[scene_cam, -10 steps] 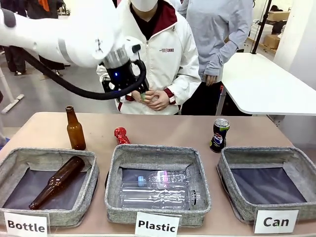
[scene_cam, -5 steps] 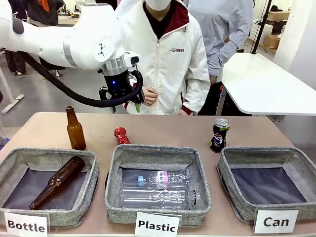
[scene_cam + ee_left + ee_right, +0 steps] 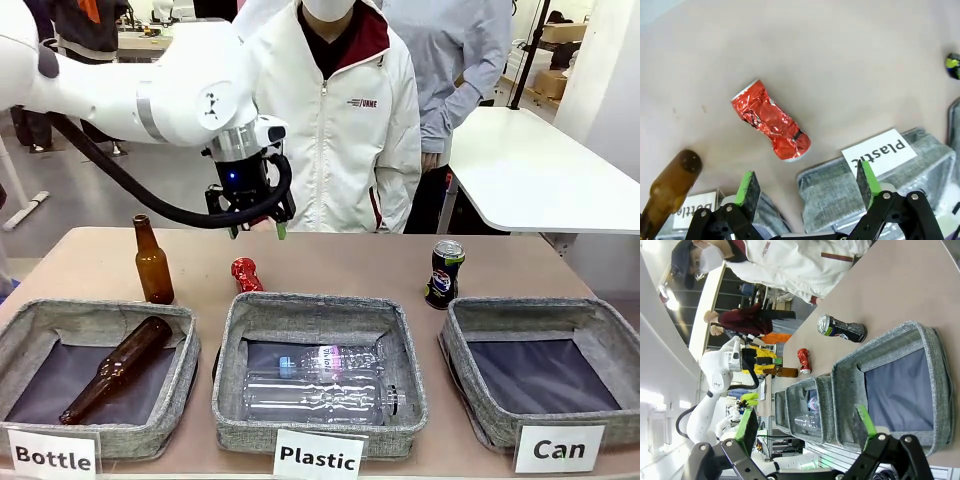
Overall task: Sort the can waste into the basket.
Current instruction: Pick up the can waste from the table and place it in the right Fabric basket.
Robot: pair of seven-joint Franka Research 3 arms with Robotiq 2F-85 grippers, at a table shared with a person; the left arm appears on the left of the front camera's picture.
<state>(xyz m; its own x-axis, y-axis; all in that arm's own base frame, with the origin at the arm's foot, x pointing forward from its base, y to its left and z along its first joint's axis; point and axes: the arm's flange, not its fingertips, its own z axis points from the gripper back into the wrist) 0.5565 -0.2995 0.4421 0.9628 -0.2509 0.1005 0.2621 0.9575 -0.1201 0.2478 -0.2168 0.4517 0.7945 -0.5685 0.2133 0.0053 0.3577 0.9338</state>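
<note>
Left gripper point(image 3: 257, 230) wide open, hovering above crushed red can point(image 3: 245, 274) on worktop point(image 3: 340, 258), just behind Plastic basket point(image 3: 318, 310). Dark can point(image 3: 445, 272) upright just behind Can basket point(image 3: 545, 309). Right gripper point(image 3: 806, 420) wide open.

There are three grey woven-fabric rectangular baskets: the Bottle basket point(image 3: 90, 312), the Plastic basket point(image 3: 320, 303) and the Can basket point(image 3: 545, 308). There are three white printed cards: the Bottle card point(image 3: 52, 456), the Plastic card point(image 3: 318, 457) and the Can card point(image 3: 558, 449). There are two brown glass bottles: the upright bottle point(image 3: 152, 262) and the lying bottle point(image 3: 115, 368). There are two small metal drink cans: the crushed shiny red can point(image 3: 246, 274) and the dark blue-black can point(image 3: 444, 273) with a silver top. The clear plastic bottles point(image 3: 315, 385) appear to number two, though their outlines merge. Two people stand beyond: a person in a white jacket point(image 3: 340, 120) and a person in a grey top point(image 3: 440, 60).
</note>
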